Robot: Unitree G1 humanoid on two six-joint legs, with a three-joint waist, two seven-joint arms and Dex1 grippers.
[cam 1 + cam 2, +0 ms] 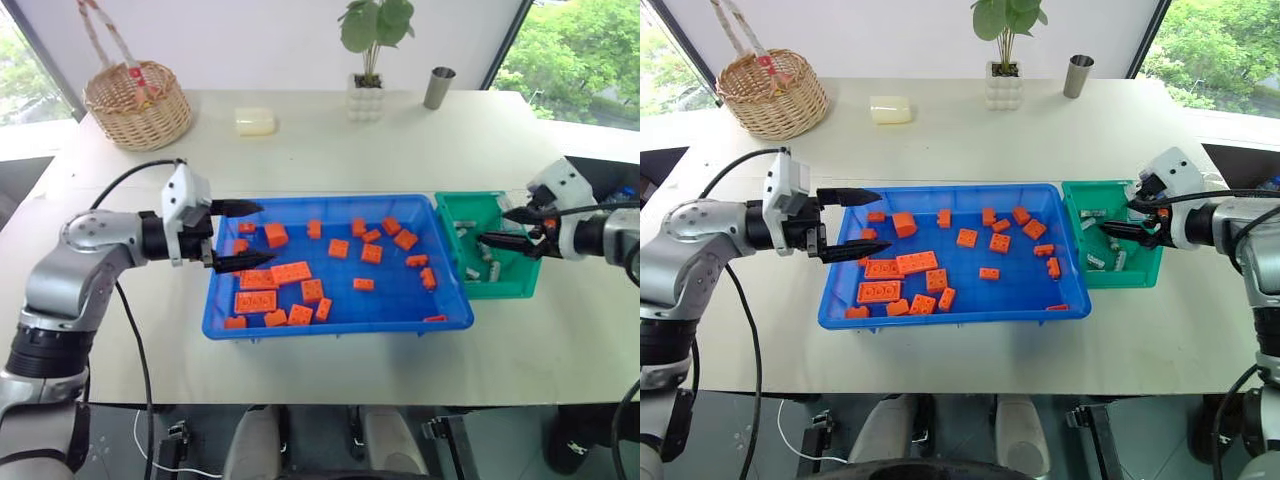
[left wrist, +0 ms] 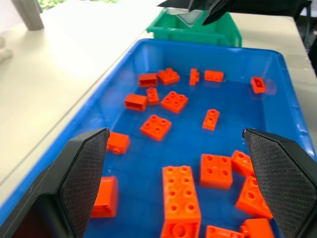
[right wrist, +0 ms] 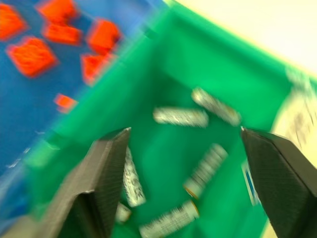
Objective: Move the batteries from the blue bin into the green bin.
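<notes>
Several batteries in green bin, under right pincer.

The blue bin, a wide shallow tray with a flared rim, lay at the middle of the table. The smaller, deeper green bin stood touching its right end. Several silver-grey batteries lay on their sides at mixed angles on the green bin's floor, some of them touching.
</notes>
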